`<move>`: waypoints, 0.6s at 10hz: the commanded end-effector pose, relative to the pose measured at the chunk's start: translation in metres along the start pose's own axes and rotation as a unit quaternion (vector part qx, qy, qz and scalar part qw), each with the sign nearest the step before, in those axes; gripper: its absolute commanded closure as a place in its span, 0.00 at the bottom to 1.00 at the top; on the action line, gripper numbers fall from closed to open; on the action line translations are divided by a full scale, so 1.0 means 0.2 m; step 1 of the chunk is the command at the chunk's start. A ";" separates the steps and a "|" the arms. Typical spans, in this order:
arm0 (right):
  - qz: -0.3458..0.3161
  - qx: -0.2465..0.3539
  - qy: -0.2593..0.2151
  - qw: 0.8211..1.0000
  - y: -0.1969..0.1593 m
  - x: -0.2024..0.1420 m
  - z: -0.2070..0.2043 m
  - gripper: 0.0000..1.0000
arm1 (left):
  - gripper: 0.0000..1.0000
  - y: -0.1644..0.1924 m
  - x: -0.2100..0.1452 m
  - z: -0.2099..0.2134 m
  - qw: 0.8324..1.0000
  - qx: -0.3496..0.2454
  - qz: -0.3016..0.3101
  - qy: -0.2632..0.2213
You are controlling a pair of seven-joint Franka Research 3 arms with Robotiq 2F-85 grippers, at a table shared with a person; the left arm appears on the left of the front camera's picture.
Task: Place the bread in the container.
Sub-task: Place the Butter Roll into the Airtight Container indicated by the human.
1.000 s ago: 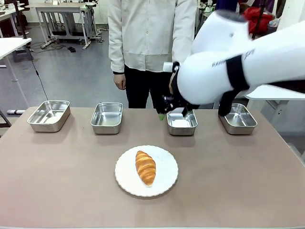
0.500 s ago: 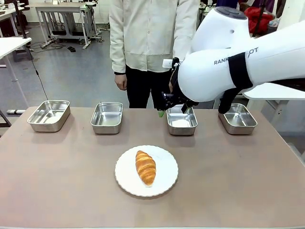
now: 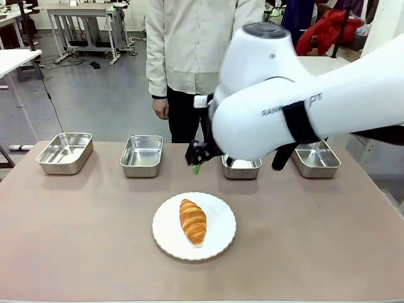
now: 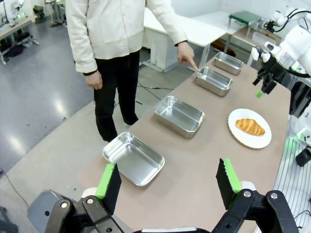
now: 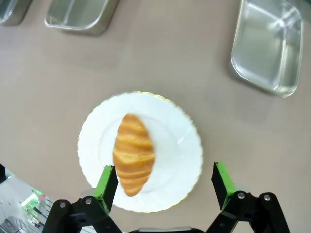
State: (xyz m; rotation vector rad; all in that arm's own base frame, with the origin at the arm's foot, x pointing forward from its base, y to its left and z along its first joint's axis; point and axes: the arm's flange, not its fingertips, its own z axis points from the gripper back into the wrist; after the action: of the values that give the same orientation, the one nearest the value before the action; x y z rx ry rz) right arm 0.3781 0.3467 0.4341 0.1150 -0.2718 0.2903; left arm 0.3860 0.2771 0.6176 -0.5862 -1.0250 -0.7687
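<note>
The bread (image 3: 192, 221) is a golden-brown croissant lying on a round white plate (image 3: 218, 237) at the table's middle front. My right gripper (image 3: 197, 165) hangs above the table just beyond the plate. In the right wrist view it (image 5: 164, 180) stands open above the bread (image 5: 132, 153), which lies nearer its left finger. Several steel pans line the far side. In the left wrist view a person's hand (image 4: 187, 54) points at the container (image 4: 214, 80), the third pan (image 3: 241, 168) from the left. My left gripper (image 4: 167, 182) is open, high above the table's left end.
Other alike pans stand at the far left (image 3: 65, 151), left of middle (image 3: 141, 155) and far right (image 3: 315, 158). A person (image 3: 196, 44) stands behind the table. My big white right arm (image 3: 303, 107) hides part of the third pan. Bare tabletop surrounds the plate.
My right arm has swung left and toward me, from above the third pan to just beyond the plate. Its gripper stays open. The bread has not moved.
</note>
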 end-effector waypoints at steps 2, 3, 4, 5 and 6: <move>-0.034 -0.022 0.044 0.998 0.21 0.03 -0.16 0.00 | 0.00 -0.01 0.01 0.01 1.000 -0.003 -0.009 -0.008; -0.036 -0.022 0.050 0.998 0.25 0.02 -0.22 0.00 | 0.00 -0.01 0.01 0.01 1.000 -0.003 -0.009 -0.008; -0.035 -0.023 0.056 0.998 0.28 0.01 -0.27 0.00 | 0.00 -0.01 0.01 0.01 1.000 -0.003 -0.009 -0.008; -0.030 -0.026 0.064 0.997 0.30 -0.01 -0.32 0.00 | 0.00 -0.01 0.01 0.01 1.000 -0.003 -0.009 -0.008; -0.030 -0.030 0.072 0.997 0.31 -0.01 -0.36 0.00 | 0.00 -0.01 0.01 0.01 1.000 -0.003 -0.009 -0.008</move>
State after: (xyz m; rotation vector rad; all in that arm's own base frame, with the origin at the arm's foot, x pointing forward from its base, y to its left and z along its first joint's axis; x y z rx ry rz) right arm 0.3692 0.4038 0.3692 0.0749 -0.1204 0.2563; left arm 0.3861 0.2771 0.6174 -0.5865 -1.0248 -0.7686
